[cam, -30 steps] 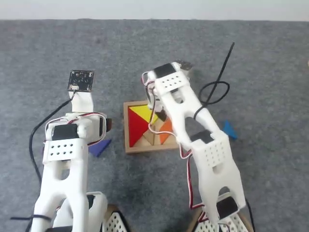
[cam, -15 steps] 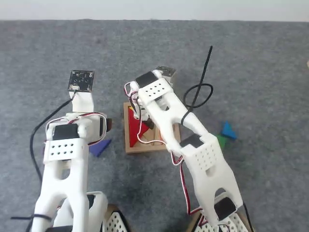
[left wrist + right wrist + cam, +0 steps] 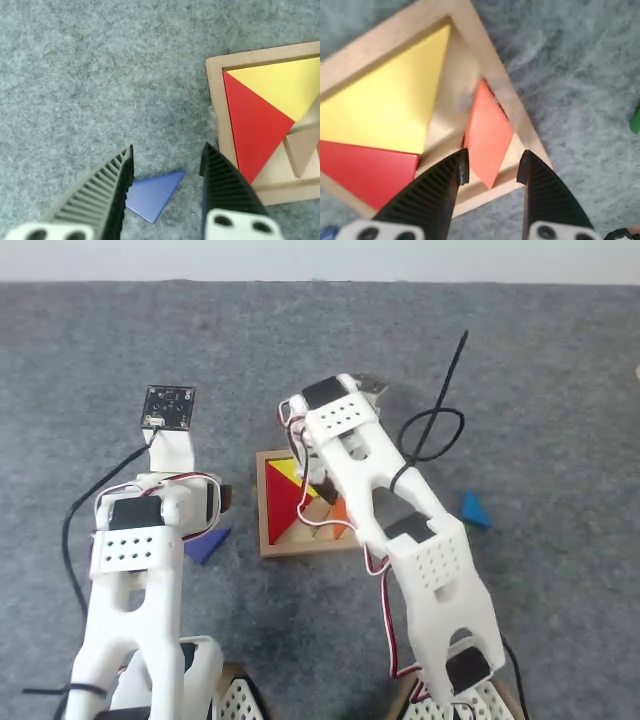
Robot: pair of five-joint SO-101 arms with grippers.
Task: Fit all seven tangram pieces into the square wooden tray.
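Left end effector (image 3: 168,150): spread, above dark blue triangle (image 3: 152,192) on tabletop (image 3: 560,390), left of centre | square wooden tray (image 3: 263,502): frame centre, holds yellow piece (image 3: 390,100) and red piece (image 3: 365,167) | right end effector (image 3: 493,167): spread over orange piece (image 3: 487,132) in tray's right part | pieces judged light, rigid, slick; grip across opposite flat edges.

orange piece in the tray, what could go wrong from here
The orange piece looks skewed against the tray rim, between the open fingers of the right gripper; it may not seat flat and could block other pieces. The right arm hangs over the tray, so the left gripper bringing the blue triangle could collide.
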